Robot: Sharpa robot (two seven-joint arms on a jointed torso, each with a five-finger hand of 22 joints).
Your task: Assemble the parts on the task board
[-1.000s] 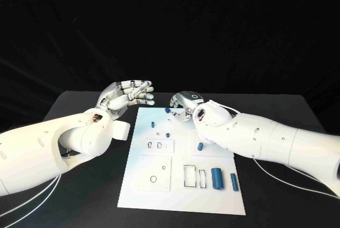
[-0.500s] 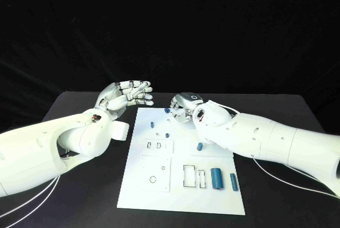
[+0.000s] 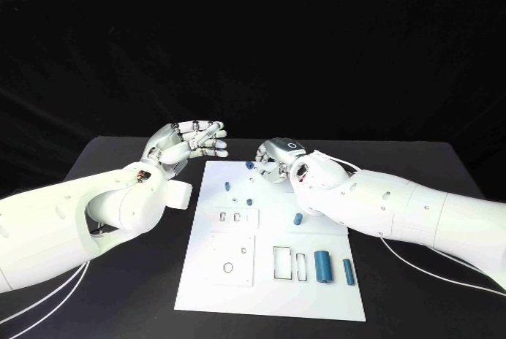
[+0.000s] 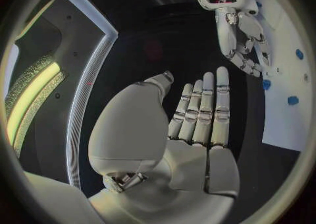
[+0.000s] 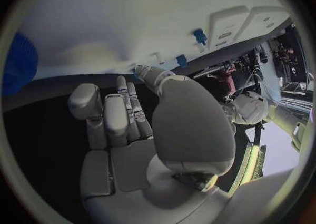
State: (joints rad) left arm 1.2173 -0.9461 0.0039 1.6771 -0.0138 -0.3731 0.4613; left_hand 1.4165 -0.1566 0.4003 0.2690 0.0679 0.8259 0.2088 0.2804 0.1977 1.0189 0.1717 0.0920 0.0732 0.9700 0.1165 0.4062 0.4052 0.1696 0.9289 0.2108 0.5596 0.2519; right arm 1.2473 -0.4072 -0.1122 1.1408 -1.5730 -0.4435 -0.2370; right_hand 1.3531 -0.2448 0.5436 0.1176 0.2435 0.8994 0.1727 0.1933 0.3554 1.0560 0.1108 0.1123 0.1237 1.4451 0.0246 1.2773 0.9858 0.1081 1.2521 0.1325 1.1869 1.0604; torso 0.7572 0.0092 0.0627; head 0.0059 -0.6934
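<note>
The white task board (image 3: 211,288) lies in the middle of the black table. My right hand (image 3: 276,160) hovers over its far edge with the fingers partly curled and nothing in them. Its fingertips are close beside a small blue part (image 3: 250,164), seen again as the blue part (image 4: 266,84). My left hand (image 3: 195,139) is raised off the board's far left corner, its fingers (image 4: 200,108) straight and together, holding nothing. More blue parts lie on the board: a peg (image 3: 227,185), a small piece (image 3: 248,202), another (image 3: 298,218), a thick cylinder (image 3: 322,266) and a slim one (image 3: 348,270).
The board carries rectangular slots (image 3: 287,262), a small slotted block (image 3: 230,217) and a raised square plate (image 3: 232,257) with holes. Both forearms reach in over the table's sides, the right one (image 3: 401,207) passing over the board's right edge. Black table surface (image 3: 116,156) surrounds the board.
The right hand has shifted very slightly at the board's far edge. The left hand and the parts have stayed where they were.
</note>
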